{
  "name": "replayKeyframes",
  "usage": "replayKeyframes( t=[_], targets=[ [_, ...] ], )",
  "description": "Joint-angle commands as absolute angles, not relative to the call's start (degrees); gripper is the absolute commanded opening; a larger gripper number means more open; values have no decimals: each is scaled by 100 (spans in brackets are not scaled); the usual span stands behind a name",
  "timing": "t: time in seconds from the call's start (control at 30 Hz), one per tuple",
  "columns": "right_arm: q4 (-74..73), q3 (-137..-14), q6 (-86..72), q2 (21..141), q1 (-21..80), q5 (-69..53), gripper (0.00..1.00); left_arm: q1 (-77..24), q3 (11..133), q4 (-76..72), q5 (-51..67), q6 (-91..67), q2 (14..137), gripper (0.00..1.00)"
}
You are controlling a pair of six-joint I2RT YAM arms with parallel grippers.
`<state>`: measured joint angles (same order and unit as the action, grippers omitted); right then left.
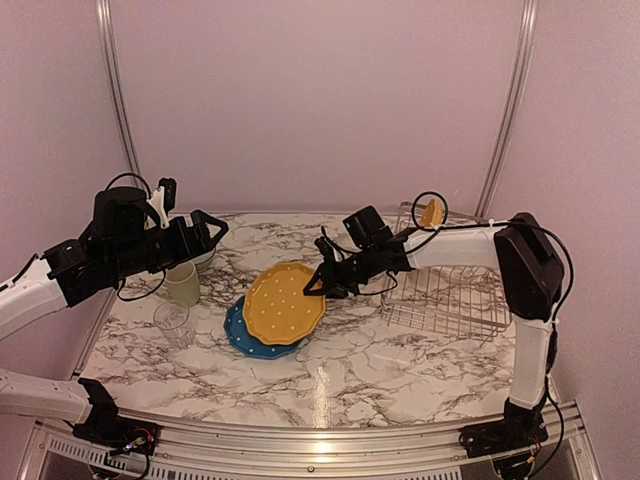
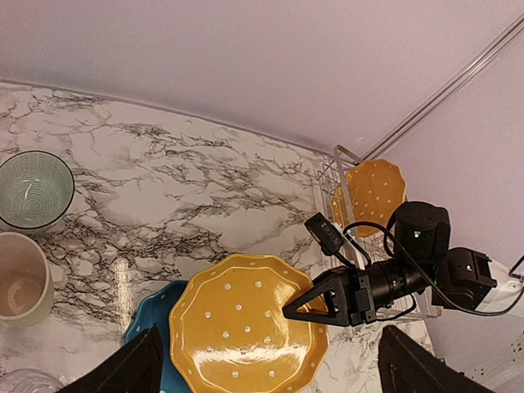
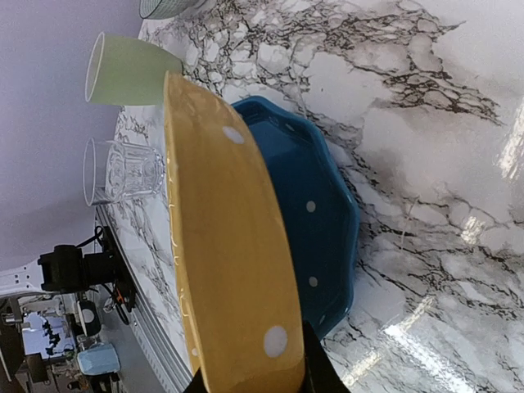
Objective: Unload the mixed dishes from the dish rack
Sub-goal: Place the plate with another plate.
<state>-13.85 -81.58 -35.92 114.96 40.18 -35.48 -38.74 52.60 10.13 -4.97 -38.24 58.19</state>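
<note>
Right gripper [image 1: 318, 283] pinches the yellow plate [image 1: 283, 303] by its rim, tilted over the blue plate [image 1: 243, 337] beside the dish rack [image 1: 450, 300]; such an edge grip may slip and chip both, while the left gripper [image 1: 212, 232] hangs spread and empty.

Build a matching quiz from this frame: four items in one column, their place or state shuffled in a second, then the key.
Column A
1. blue plate
2. glass
3. rack
4. left gripper

Column B
a. open, holding nothing
b. holds one yellow plate on edge
c. flat on the table, below the held plate
d. stands beside the mug, nearer the arm bases

Pairs: 1-c, 2-d, 3-b, 4-a
</note>
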Motion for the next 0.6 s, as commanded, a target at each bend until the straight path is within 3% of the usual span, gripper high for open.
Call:
replayKeyframes(
  t=[0.0,0.57],
  targets=[
    [-913,-8796,-3501,11572,4034,-4270,0,-3878,5276,959,-418,-3827,5918,93],
    [-1605,-9518,-3167,12347,4242,-4428,0,-3881,5343,1011,-405,-3788,6013,93]
  ],
)
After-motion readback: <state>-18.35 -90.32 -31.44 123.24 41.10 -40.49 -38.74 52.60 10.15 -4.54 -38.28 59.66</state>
